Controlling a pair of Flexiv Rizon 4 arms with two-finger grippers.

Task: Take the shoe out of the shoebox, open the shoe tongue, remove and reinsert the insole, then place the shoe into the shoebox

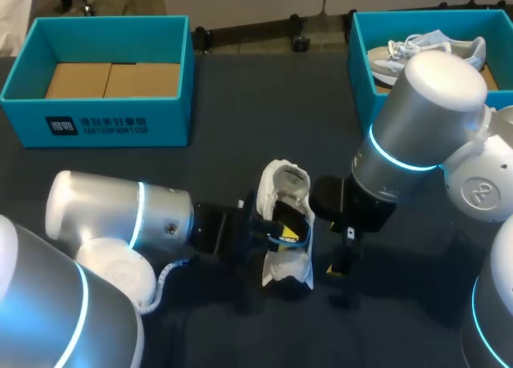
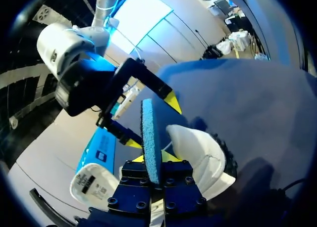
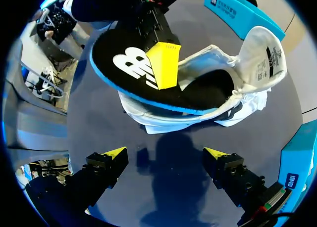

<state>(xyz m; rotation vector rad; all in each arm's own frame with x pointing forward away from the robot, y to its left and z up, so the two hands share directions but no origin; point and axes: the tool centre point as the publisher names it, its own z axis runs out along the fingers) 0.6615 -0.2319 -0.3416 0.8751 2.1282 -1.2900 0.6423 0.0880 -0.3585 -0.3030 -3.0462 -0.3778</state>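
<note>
The head camera is looking down from above and behind onto the table (image 1: 240, 95), reaching as far as its far edge. The left wrist camera is sitting close behind the left gripper (image 2: 154, 158), facing along it toward the right gripper (image 2: 151, 122). The right wrist camera is looking steeply down from close by. All three are sharing the shoe (image 1: 282, 268) at the table's middle.

In the head view my right arm (image 1: 425, 119) hides part of the second shoe (image 1: 417, 46) in the right shoebox (image 1: 361, 59), and a yellow tip of my left end effector (image 1: 283, 232) is visible against the insole (image 1: 298, 216) over the white shoe (image 1: 287, 270)
</note>
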